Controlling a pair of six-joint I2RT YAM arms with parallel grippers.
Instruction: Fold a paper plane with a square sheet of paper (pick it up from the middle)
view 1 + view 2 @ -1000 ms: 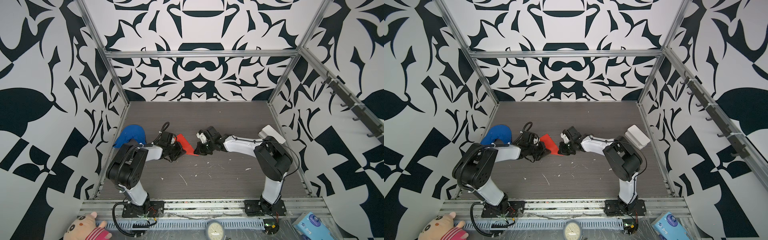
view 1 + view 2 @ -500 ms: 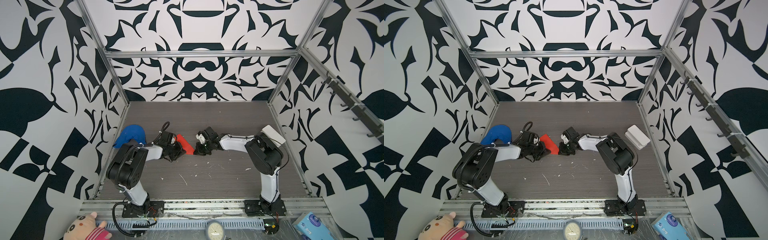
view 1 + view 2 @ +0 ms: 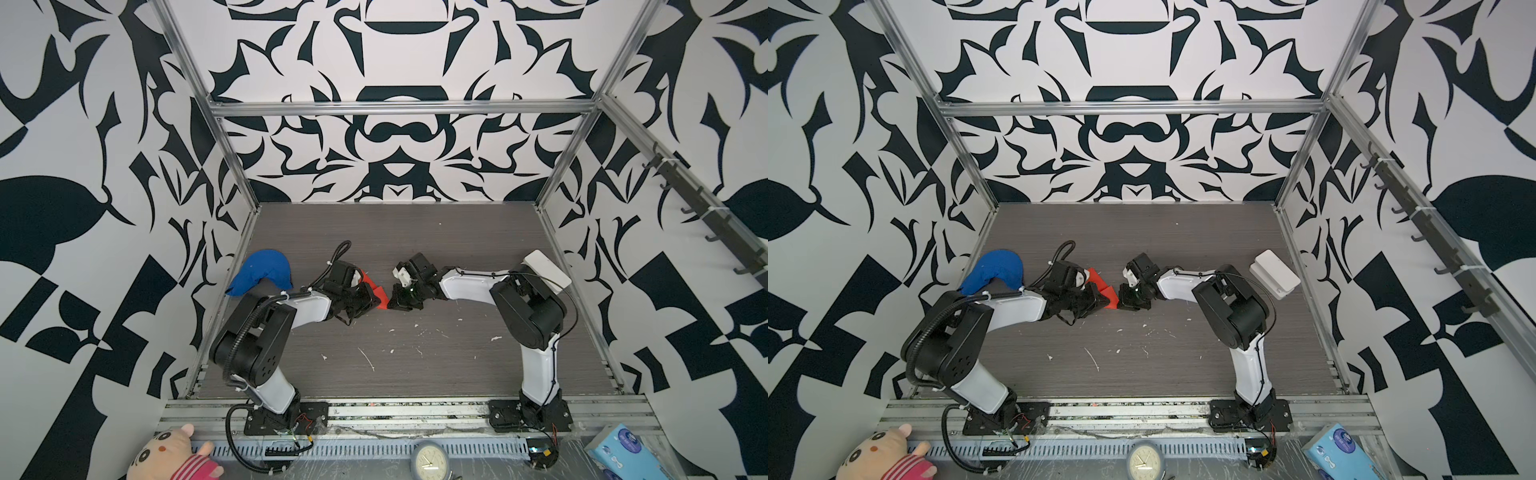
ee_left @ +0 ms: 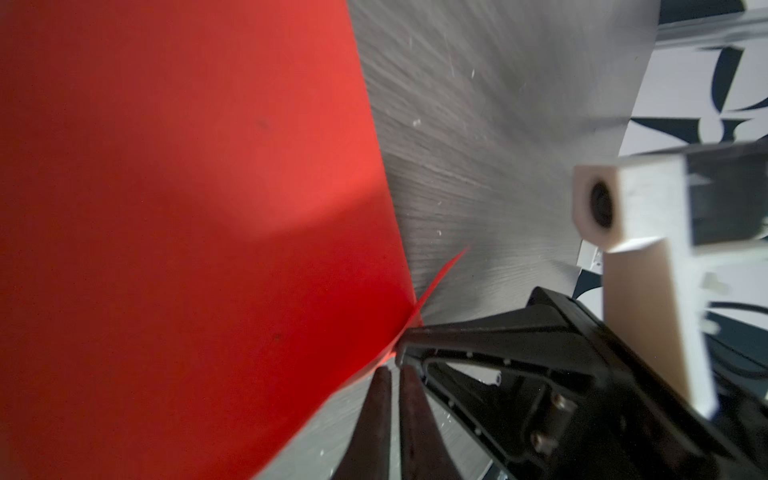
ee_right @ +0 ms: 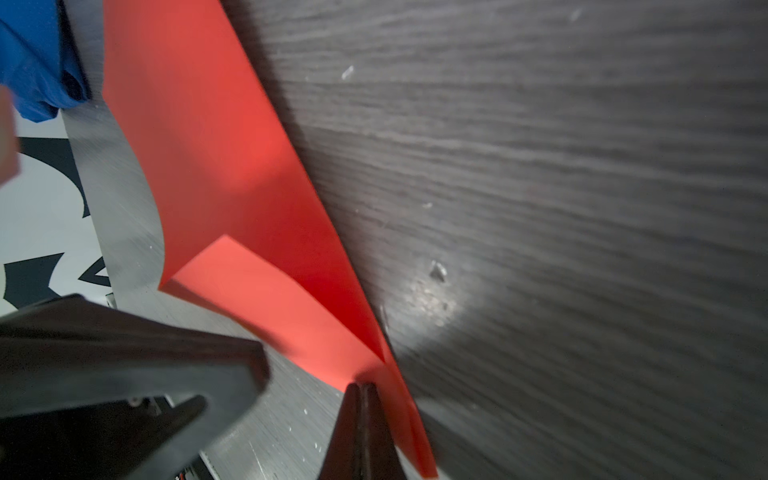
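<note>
Table (image 3: 415,232): blue cloth lump (image 3: 262,270) at its left edge, white box (image 3: 548,270) at its right, both well apart from the work. Red sheet (image 3: 380,301) is mid-table between your two grippers, partly folded, one flap curling up. My guess is they're nose to nose so one anchors an end while a crease gets set. Right gripper (image 5: 362,390): jaws fully together, pinching the sheet's folded corner. Left gripper (image 4: 395,372): thin slit between fingers (image 4: 380,415), sheet edge at the tips; can't tell if it grips.

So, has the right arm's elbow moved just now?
Yes: the right arm's elbow swung left, away from the white box by the wall.
</note>
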